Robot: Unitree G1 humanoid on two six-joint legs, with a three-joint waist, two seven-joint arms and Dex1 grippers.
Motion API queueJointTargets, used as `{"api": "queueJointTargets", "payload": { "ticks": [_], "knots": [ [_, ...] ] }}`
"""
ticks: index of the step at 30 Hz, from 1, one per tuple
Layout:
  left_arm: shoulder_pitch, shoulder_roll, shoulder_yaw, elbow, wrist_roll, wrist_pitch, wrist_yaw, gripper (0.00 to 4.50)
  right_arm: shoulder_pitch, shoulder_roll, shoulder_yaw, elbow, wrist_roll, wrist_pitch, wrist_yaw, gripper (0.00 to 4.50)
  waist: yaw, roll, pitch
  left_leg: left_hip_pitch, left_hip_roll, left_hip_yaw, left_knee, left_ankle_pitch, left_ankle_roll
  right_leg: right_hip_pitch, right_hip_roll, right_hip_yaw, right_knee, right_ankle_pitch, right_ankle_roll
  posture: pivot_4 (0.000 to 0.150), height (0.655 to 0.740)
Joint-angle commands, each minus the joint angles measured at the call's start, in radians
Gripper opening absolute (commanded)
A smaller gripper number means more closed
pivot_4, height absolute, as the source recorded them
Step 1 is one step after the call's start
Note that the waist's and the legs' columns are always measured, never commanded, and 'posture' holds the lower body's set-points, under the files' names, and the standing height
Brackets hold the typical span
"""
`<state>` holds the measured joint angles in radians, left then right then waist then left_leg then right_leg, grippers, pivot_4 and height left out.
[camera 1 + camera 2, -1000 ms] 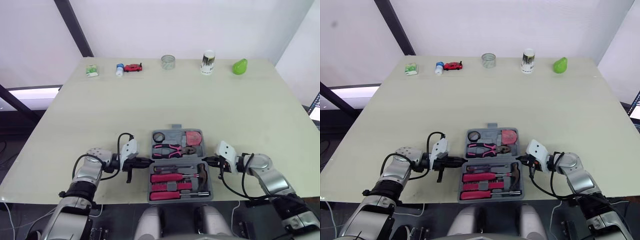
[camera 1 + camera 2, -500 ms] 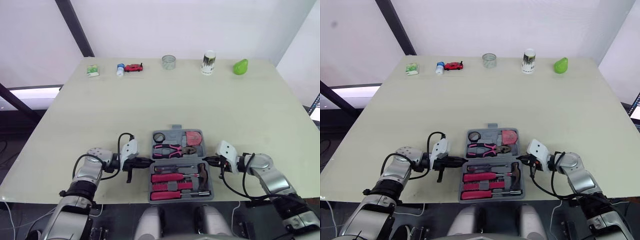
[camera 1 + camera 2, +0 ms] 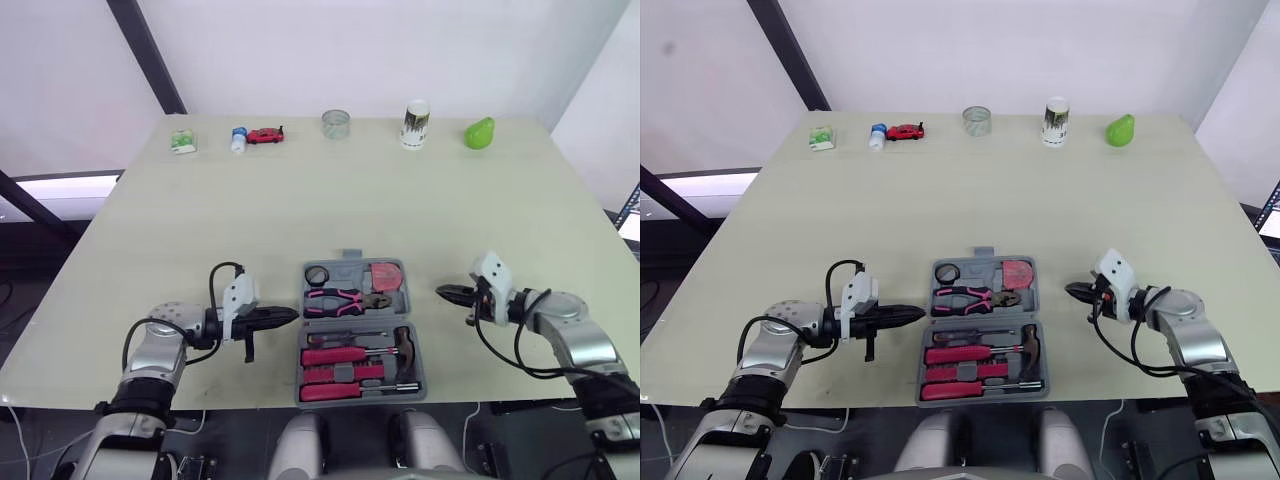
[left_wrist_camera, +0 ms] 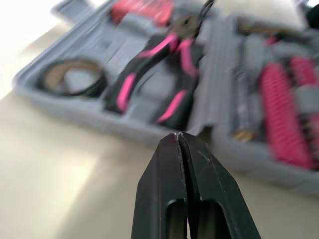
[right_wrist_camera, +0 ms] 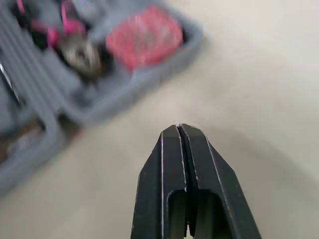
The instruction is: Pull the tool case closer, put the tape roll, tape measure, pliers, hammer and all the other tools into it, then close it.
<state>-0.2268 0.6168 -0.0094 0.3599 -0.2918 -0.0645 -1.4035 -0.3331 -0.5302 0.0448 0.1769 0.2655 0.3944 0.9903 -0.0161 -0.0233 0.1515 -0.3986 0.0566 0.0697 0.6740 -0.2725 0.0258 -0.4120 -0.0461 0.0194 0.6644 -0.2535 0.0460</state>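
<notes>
Left gripper (image 3: 292, 314) hovers low over the table (image 3: 300, 210), black fingers (image 4: 169, 164) pressed together and gripping nothing, tips aimed at the left wall of the tool case (image 3: 345, 268) and just beside it; we cannot tell whether they touch. Case lies open and flat near the table's front edge, between the two grippers. In its far half we note the black tape roll (image 3: 317, 275), the pink-handled pliers (image 3: 340, 297) and the red tape measure (image 3: 387, 275). The near half holds pink-handled screwdrivers (image 3: 335, 356) with the hammer (image 3: 405, 343) at the right end. Right gripper (image 3: 441, 291) sits off the case's right side, near but apart from it, fingers (image 5: 172, 164) also shut together and empty, pointing toward the tape measure corner. Along the far edge, well apart from the case: green packet (image 3: 182, 141), small blue-capped bottle (image 3: 239, 139), red toy car (image 3: 266, 135), a clear round container (image 3: 336, 123), a can (image 3: 416, 123) and a green pear-shaped object (image 3: 479, 132).
</notes>
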Motion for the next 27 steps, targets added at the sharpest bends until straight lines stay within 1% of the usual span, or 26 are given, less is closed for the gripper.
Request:
{"api": "queueJointTargets", "payload": {
  "ticks": [1, 4, 6, 8, 9, 13, 16, 18, 21, 27],
  "knots": [
    [0.054, 0.018, -0.009, -0.199, -0.107, 0.097, -0.058, 0.00, -0.059, 0.017, -0.039, -0.009, 0.111, 0.185, 0.012, 0.76, 0.002, 0.000, 0.000, 0.000, 0.000, 0.000, 0.000, 0.000, 0.000, 0.000, 0.000, 0.000, 0.000, 0.000, 0.000, 0.150, 0.7400],
    [0.107, 0.030, -0.052, -0.323, -0.131, 0.162, -0.076, 0.00, -0.131, 0.023, -0.038, 0.045, 0.162, 0.330, 0.023, 2.23, 0.004, 0.000, 0.000, 0.000, 0.000, 0.000, 0.000, 0.000, 0.000, 0.000, -0.001, 0.000, 0.000, 0.000, 0.000, 0.150, 0.7400],
    [0.134, 0.044, -0.092, -0.374, -0.111, 0.176, -0.081, 0.00, -0.183, 0.023, -0.013, 0.116, 0.147, 0.357, 0.031, 3.42, 0.005, 0.000, 0.000, 0.000, 0.000, 0.000, 0.000, 0.000, 0.000, 0.000, -0.001, 0.000, 0.000, 0.000, 0.000, 0.150, 0.7400],
    [0.153, 0.053, -0.130, -0.405, -0.082, 0.179, -0.075, 0.00, -0.234, 0.024, 0.021, 0.196, 0.120, 0.360, 0.052, 4.27, 0.004, 0.000, 0.000, 0.000, -0.001, 0.000, 0.000, 0.000, 0.000, 0.000, 0.000, 0.000, -0.001, 0.000, 0.000, 0.150, 0.7400],
    [0.161, 0.053, -0.145, -0.417, -0.071, 0.179, -0.066, 0.00, -0.260, 0.028, 0.033, 0.237, 0.111, 0.362, 0.062, 4.40, 0.003, 0.001, 0.000, 0.000, -0.001, 0.000, 0.000, 0.000, 0.000, 0.000, 0.000, 0.000, -0.001, 0.000, 0.000, 0.150, 0.7400],
    [0.187, 0.053, -0.207, -0.449, 0.005, 0.183, 0.002, 0.00, -0.368, 0.058, 0.074, 0.419, 0.069, 0.362, 0.097, 4.40, 0.000, 0.001, 0.000, 0.000, -0.001, 0.000, -0.001, 0.000, 0.000, 0.000, 0.000, 0.000, -0.001, 0.000, 0.000, 0.150, 0.7400],
    [0.205, 0.071, -0.242, -0.456, 0.065, 0.182, 0.040, 0.00, -0.428, 0.079, 0.101, 0.542, 0.029, 0.338, 0.122, 4.40, -0.001, 0.001, 0.000, 0.000, -0.001, 0.000, -0.001, 0.000, 0.000, -0.001, 0.000, 0.000, -0.001, 0.000, 0.000, 0.150, 0.7400],
    [0.219, 0.078, -0.252, -0.439, 0.095, 0.194, 0.076, 0.00, -0.466, 0.099, 0.110, 0.617, 0.010, 0.326, 0.139, 4.40, -0.001, 0.001, 0.000, 0.000, -0.001, 0.000, -0.001, 0.000, 0.000, -0.001, 0.000, 0.000, -0.001, 0.000, 0.000, 0.150, 0.7400],
    [0.235, 0.099, -0.283, -0.392, 0.174, 0.141, 0.111, 0.00, -0.513, 0.134, 0.115, 0.718, -0.016, 0.306, 0.165, 4.40, -0.003, 0.002, -0.002, 0.002, 0.000, 0.001, -0.001, 0.000, 0.000, 0.000, 0.000, 0.001, -0.001, 0.000, 0.000, 0.150, 0.7400],
    [0.262, 0.089, -0.278, -0.399, 0.168, 0.168, 0.173, 0.00, -0.588, 0.203, 0.069, 0.863, -0.016, 0.309, 0.211, 4.40, -0.019, 0.009, -0.006, 0.003, 0.000, 0.002, -0.002, 0.000, 0.000, 0.000, 0.000, 0.002, 0.000, 0.000, 0.000, 0.150, 0.7400]
  ]
}}
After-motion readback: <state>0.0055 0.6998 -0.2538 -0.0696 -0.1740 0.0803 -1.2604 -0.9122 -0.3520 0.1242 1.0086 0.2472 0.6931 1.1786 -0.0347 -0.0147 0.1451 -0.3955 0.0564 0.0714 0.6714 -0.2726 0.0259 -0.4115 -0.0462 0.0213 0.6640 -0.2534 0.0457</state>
